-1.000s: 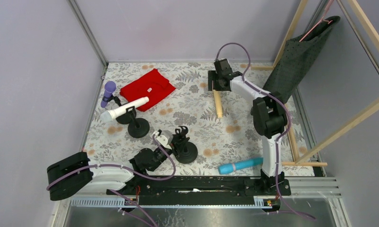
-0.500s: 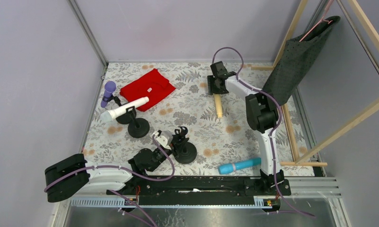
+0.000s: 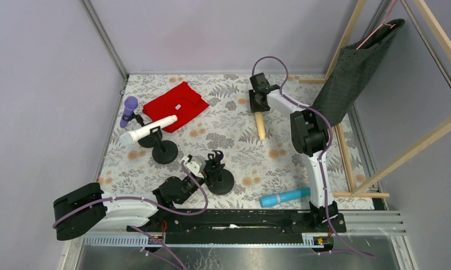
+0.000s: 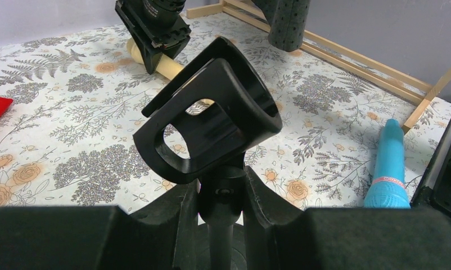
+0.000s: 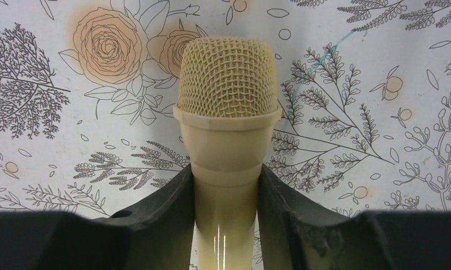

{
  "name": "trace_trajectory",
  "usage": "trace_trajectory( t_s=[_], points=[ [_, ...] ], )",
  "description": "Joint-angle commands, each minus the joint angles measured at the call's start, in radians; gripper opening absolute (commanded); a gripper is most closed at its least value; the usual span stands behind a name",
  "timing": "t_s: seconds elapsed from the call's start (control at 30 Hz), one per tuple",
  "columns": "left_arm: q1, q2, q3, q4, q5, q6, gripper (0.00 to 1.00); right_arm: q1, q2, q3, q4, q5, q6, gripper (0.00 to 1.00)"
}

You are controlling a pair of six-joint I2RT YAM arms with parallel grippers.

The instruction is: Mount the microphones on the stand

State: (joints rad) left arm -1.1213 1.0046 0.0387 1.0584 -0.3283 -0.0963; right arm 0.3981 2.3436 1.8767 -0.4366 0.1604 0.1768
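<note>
Within the last second the right hand (image 3: 258,100) was lowered onto the head end of the cream-yellow microphone (image 3: 261,126), which lies on the bench (image 3: 234,140) at the far side. In the right wrist view its fingers (image 5: 167,208) are seen closed against the neck just below the mesh head. The left hand (image 4: 220,188) is clenched on the stem of the empty stand (image 4: 234,90) near the arm bases, unmoved. The grasp is judged made, with lift and carry to that stand next, while the light blue microphone (image 3: 285,196) lies unattached.
</note>
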Motion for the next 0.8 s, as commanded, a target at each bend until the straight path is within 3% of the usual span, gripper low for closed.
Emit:
trace_trajectory(
  t_s=[0.0, 0.1, 0.23, 0.53, 0.77],
  points=[
    [-0.002, -0.010, 0.018, 0.036, -0.047, 0.007, 0.00, -0.011, -0.010, -0.017, -0.015, 0.002, -0.016, 0.40],
    [-0.002, -0.014, 0.030, 0.010, -0.042, -0.003, 0.00, -0.012, -0.113, -0.154, 0.106, -0.036, -0.032, 0.28],
    [-0.002, -0.007, 0.036, 0.013, -0.040, -0.020, 0.00, -0.012, -0.332, -0.408, 0.443, -0.127, -0.044, 0.02],
    [-0.002, -0.009, 0.109, -0.067, -0.034, -0.078, 0.00, -0.011, -0.770, -0.884, 1.061, -0.323, 0.005, 0.00],
    [-0.002, -0.008, 0.175, -0.116, -0.029, -0.103, 0.00, -0.012, -1.034, -1.232, 1.682, -0.423, 0.080, 0.00]
  ],
)
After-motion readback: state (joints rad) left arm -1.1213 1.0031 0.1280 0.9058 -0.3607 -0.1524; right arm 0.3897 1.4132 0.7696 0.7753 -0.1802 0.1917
